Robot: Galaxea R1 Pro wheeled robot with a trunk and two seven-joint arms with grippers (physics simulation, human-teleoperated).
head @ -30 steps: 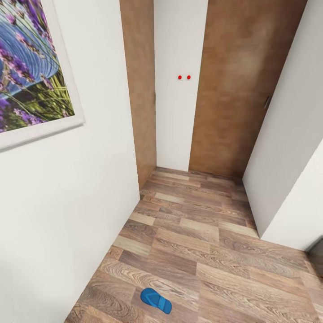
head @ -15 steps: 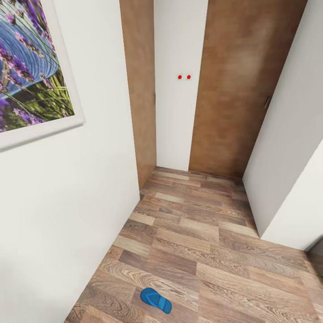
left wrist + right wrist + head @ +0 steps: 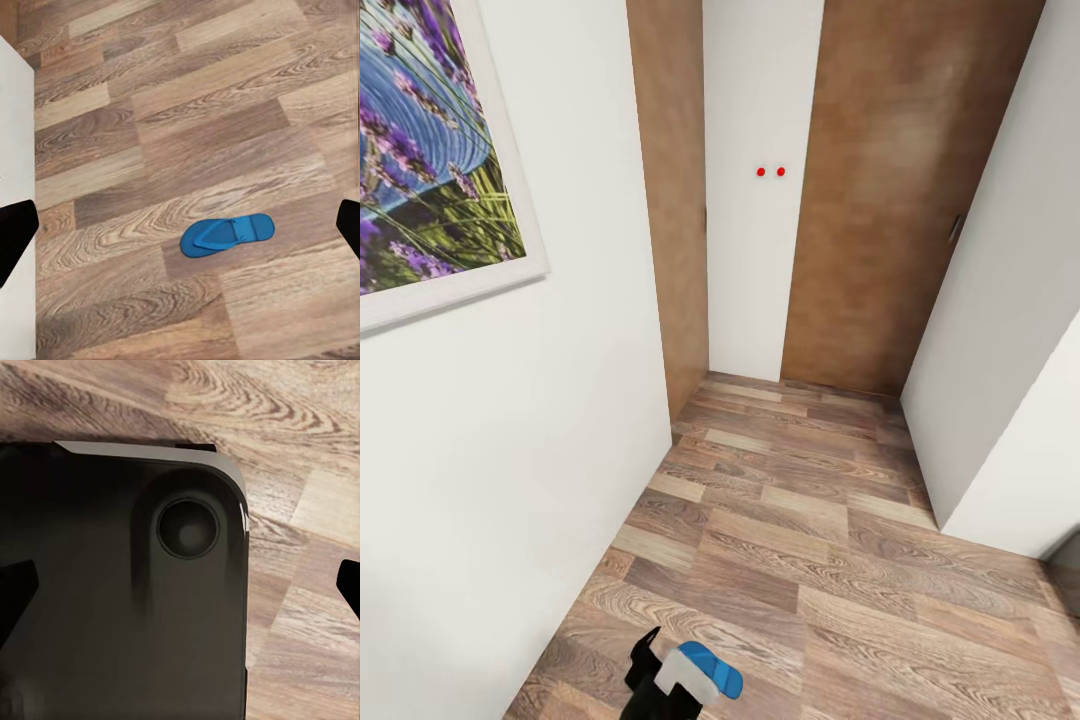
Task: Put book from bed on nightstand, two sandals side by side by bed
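One bright blue sandal point(image 3: 718, 675) lies flat on the wood-plank floor point(image 3: 810, 520) at the bottom of the head view, close to the white wall. My left arm point(image 3: 678, 682) reaches in over the sandal's left end and hides part of it. In the left wrist view the whole sandal point(image 3: 225, 234) lies below my left gripper point(image 3: 180, 229), whose dark fingertips point(image 3: 15, 232) stand wide apart, open and empty. My right gripper point(image 3: 180, 585) is open too, hanging over my black base point(image 3: 120, 585). The book, the bed and the nightstand are out of view.
A white wall point(image 3: 510, 450) with a framed lavender picture point(image 3: 430, 150) runs along the left. Brown wooden doors point(image 3: 890, 200) flank a white panel point(image 3: 760, 200) at the end of the short passage. Another white wall corner point(image 3: 1000, 400) stands at the right.
My left arm has come up into the head view from the bottom edge and now covers the sandal's left end. The sandal and the camera have not moved.
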